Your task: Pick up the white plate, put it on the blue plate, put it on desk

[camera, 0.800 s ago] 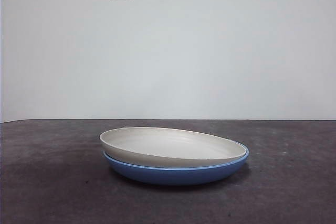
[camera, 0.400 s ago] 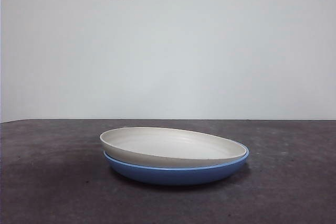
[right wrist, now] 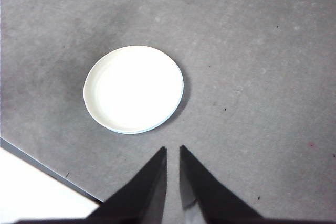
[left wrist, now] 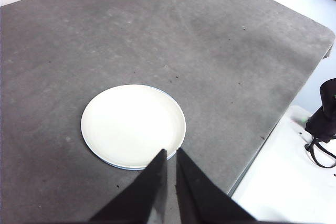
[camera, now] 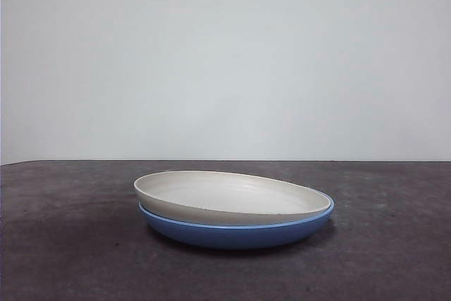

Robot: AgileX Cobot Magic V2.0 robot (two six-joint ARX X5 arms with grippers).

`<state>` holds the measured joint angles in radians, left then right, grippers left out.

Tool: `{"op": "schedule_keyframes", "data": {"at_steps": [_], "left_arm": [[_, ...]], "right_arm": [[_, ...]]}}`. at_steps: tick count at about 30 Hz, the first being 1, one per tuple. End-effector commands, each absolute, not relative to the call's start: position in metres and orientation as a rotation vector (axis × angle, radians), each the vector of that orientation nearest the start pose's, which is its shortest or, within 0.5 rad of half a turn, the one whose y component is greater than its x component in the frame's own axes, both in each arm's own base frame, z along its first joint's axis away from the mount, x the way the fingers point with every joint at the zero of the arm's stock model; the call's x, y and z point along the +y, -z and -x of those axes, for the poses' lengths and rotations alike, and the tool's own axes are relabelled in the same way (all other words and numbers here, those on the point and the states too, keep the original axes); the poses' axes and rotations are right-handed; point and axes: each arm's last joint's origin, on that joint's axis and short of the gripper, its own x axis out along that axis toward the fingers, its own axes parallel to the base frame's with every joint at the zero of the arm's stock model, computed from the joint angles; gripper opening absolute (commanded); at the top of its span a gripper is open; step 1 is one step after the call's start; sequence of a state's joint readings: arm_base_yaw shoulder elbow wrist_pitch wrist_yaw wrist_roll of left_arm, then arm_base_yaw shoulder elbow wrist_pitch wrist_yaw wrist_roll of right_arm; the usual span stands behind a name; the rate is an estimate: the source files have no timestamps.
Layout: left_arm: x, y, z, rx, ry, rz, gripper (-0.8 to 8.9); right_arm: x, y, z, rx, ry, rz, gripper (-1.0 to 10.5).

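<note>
The matte cream-white round plate [camera: 232, 199] sits nested in the glossy blue round plate [camera: 236, 232], offset toward one side and slightly tilted, on the dark grey mottled counter [camera: 63, 244]. Across the last second nothing has shifted in the front view; the stack is settled. That suggests the stacking step is complete and the lift back to the counter has not begun. The left end effector [left wrist: 171, 153] and right end effector [right wrist: 173, 149] both hang high above the plates, jaws narrowed to a thin slit, holding nothing. The blue rim appears only as a faint sliver in the wrist views.
</note>
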<state>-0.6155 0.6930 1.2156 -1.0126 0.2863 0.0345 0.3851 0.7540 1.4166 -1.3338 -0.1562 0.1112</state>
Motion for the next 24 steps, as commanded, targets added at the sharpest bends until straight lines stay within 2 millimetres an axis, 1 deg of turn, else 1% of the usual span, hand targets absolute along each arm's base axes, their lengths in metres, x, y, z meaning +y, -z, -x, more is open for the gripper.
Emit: {"op": "schedule_keyframes", "data": {"at_steps": [1, 5, 8, 10, 14, 15, 20, 24], "left_arm": [[-0.053, -0.406, -0.064, 0.463, 0.865, -0.1, 0.27], [-0.048, -0.395, -0.074, 0.458, 0.792, -0.063, 0.27], [-0.04, -0.374, -0.079, 0.395, 0.7, -0.03, 0.27], [-0.034, -0.356, -0.081, 0.31, 0.63, -0.033, 0.27], [-0.022, -0.312, -0.078, 0.175, 0.496, -0.027, 0.27], [-0.019, -0.298, -0.078, 0.144, 0.447, -0.027, 0.27], [-0.009, -0.245, -0.081, 0.105, 0.219, 0.025, 0.27], [-0.005, -0.209, -0.085, 0.128, 0.144, 0.047, 0.27]], "right_arm": [[0.026, -0.423, -0.051, 0.73, -0.486, -0.015, 0.4], [0.026, -0.423, -0.051, 0.73, -0.486, -0.015, 0.4], [0.026, -0.423, -0.051, 0.73, -0.486, -0.015, 0.4], [0.026, -0.423, -0.051, 0.73, -0.485, -0.015, 0.4], [0.026, -0.423, -0.051, 0.73, -0.486, -0.015, 0.4], [0.026, -0.423, -0.051, 0.73, -0.486, -0.015, 0.4], [0.026, -0.423, -0.051, 0.73, -0.486, -0.015, 0.4], [0.026, -0.423, -0.051, 0.729, -0.486, -0.015, 0.4]]}}
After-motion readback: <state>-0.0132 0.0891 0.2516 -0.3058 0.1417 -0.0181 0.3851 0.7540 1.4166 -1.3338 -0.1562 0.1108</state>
